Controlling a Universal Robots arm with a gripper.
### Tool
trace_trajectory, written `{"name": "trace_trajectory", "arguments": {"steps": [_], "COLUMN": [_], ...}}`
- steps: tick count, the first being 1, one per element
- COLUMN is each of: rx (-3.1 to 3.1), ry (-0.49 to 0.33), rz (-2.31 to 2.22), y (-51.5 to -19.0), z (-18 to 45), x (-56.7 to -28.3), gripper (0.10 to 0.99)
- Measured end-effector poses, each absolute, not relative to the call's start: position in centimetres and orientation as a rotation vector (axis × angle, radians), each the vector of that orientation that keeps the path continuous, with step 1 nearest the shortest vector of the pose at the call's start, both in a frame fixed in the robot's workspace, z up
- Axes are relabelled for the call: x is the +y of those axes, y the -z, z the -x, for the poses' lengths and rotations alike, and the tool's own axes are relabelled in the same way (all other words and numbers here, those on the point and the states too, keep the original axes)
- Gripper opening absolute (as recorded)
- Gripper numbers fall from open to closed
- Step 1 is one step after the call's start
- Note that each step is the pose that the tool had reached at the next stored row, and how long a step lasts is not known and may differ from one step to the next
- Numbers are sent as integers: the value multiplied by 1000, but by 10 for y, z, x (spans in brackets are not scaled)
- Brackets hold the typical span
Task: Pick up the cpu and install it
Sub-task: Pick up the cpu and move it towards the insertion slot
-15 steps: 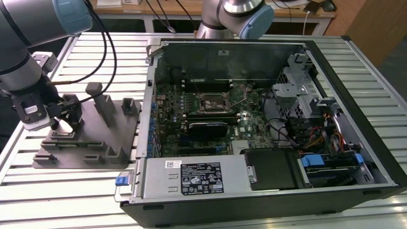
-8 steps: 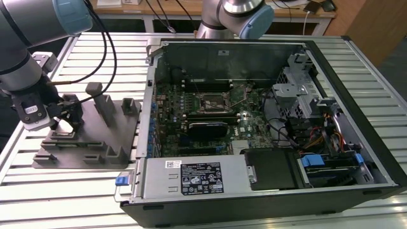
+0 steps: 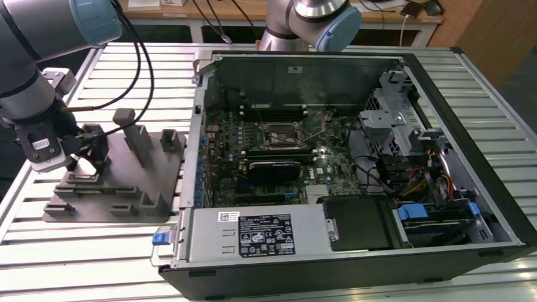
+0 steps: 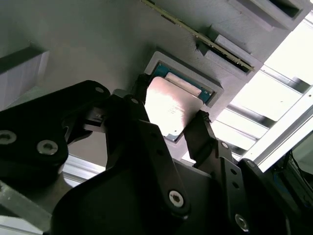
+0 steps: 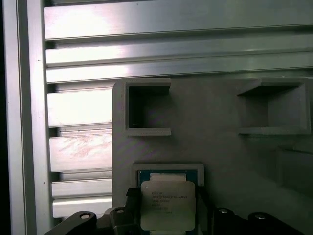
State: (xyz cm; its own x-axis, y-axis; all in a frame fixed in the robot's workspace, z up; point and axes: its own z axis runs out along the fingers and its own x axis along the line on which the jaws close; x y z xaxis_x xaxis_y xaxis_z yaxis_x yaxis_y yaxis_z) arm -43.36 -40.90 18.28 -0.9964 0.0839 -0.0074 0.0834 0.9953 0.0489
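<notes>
The cpu (image 4: 168, 105) is a flat silver square. It sits between the gripper's two black fingers (image 4: 199, 133), flat in its square pocket (image 4: 161, 59) in the grey fixture block (image 3: 117, 192). In the first wrist view the cpu's blue-green circuit board shows around its silver lid. My gripper (image 4: 171, 105) is open around the cpu's two opposite edges. In the exterior view the gripper (image 3: 88, 154) hangs low over the block at the exterior view's left. The motherboard socket (image 3: 281, 132) lies inside the open computer case (image 3: 495, 214), well off to the right.
Upright pegs (image 3: 126, 123) rise from the fixture block close to the gripper. The case's side wall (image 3: 195, 126) stands between the block and the motherboard. A second arm's base (image 3: 306, 19) stands behind the case. Everything rests on a slatted aluminium table (image 3: 75, 264).
</notes>
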Motion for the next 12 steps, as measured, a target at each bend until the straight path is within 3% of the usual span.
{"name": "trace_trajectory", "arguments": {"steps": [1,2,12], "rx": [3129,3129,3128], "ry": [-76,-76,-76], "rz": [-131,-131,-131], "y": [-183,-183,-187], "z": [434,434,434], "x": [-409,-409,-409], "gripper": [600,541,541]}}
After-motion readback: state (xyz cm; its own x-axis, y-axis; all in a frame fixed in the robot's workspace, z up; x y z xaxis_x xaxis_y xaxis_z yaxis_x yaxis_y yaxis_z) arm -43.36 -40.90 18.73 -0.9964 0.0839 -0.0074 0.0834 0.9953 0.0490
